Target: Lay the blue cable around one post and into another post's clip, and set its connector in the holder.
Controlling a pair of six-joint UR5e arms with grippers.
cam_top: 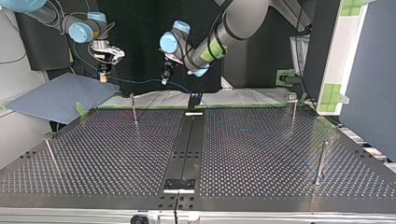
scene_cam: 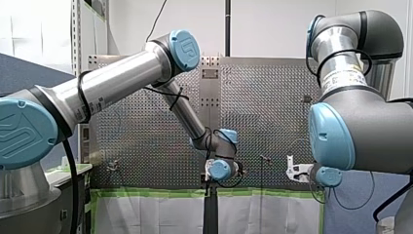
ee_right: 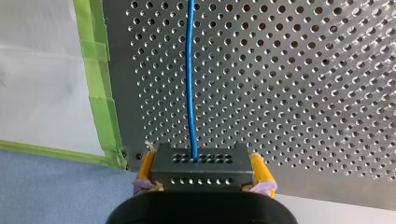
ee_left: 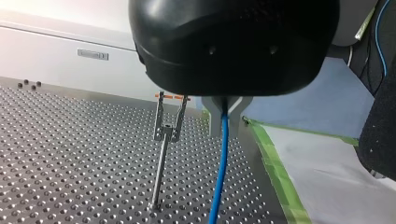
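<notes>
In the right wrist view my right gripper [ee_right: 201, 179] is shut on the dark perforated connector [ee_right: 201, 161], held between its yellow pads [ee_right: 262, 170]. The blue cable [ee_right: 190, 70] leaves the connector and runs ahead over the perforated table. In the left wrist view my left gripper [ee_left: 225, 117] is shut on that blue cable [ee_left: 220, 168], which hangs down from its fingers. A thin post with a forked clip [ee_left: 164, 133] stands just beside it. In the top view the cable [cam_top: 140, 82] spans from my right gripper [cam_top: 103, 73] to my left gripper [cam_top: 165, 80], above the table's far edge.
More thin posts [cam_top: 134, 109] [cam_top: 294, 108] [cam_top: 320, 161] stand on the perforated table [cam_top: 261, 154]. A black rail [cam_top: 184, 149] runs down its middle, with a black block [cam_top: 194, 100] at its far end. A blue-grey sheet [cam_top: 56, 95] and green tape [ee_left: 275, 163] lie past the far edge.
</notes>
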